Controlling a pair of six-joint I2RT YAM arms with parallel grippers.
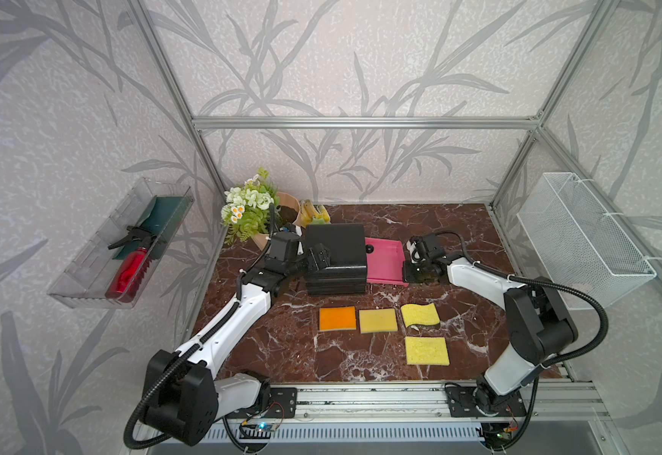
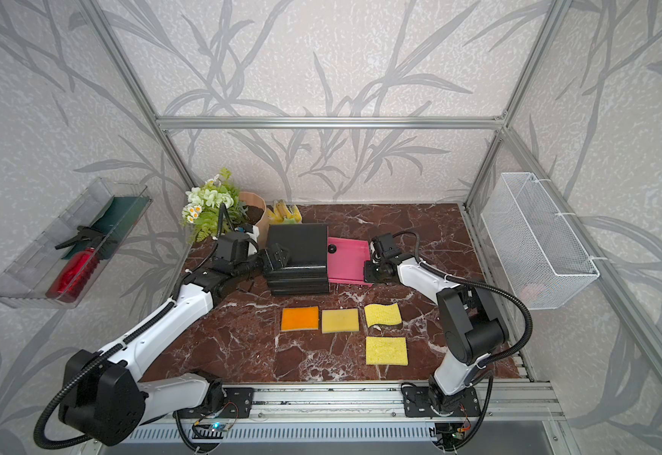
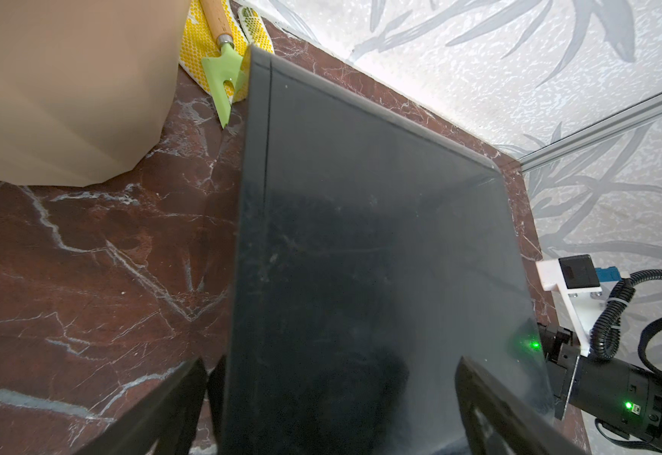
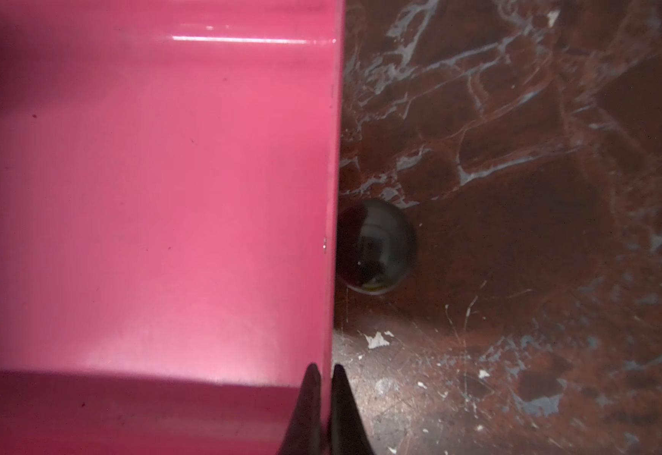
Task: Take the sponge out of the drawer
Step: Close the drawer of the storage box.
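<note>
Dark red marbled tabletop (image 1: 282, 354) fills a cell papered with grey leaves. In both top views a black cabinet (image 1: 337, 252) (image 2: 300, 248) stands toward the back, its pink drawer (image 1: 386, 262) (image 2: 347, 260) pulled out to the robot's right; the right claw (image 1: 407, 272) (image 2: 369, 272) sits at the drawer's outer end, the left claw (image 1: 317, 258) (image 2: 276, 256) at the cabinet's opposite side; outside the drawer, on the tabletop in front of the cabinet, lie an orange sponge (image 1: 337, 318) (image 2: 300, 318), a pale yellow sponge (image 1: 378, 320) (image 2: 340, 320) just beside it, a wavy yellow sponge (image 1: 420, 315) (image 2: 382, 314), and a square yellow sponge (image 1: 426, 350) (image 2: 386, 350) nearer the robot.

From the left wrist, the left claw (image 3: 329, 362) is spread wide and grips nothing; its fingers (image 3: 164, 413) stand either side of the cabinet's (image 3: 380, 236) upper edge, one over the tabletop, one over the lid; whether they touch it I cannot tell; a beige pot (image 3: 65, 86) and a green garden tool (image 3: 225, 75) lie beyond.

From the right wrist, the right claw (image 4: 324, 374) is clamped on the drawer's (image 4: 144, 197) front wall; one of its fingers (image 4: 307, 413) is inside, one outside, with the thin wall pinched between; a black knob (image 4: 376, 246) juts from the same wall, apart from the fingers.
</note>
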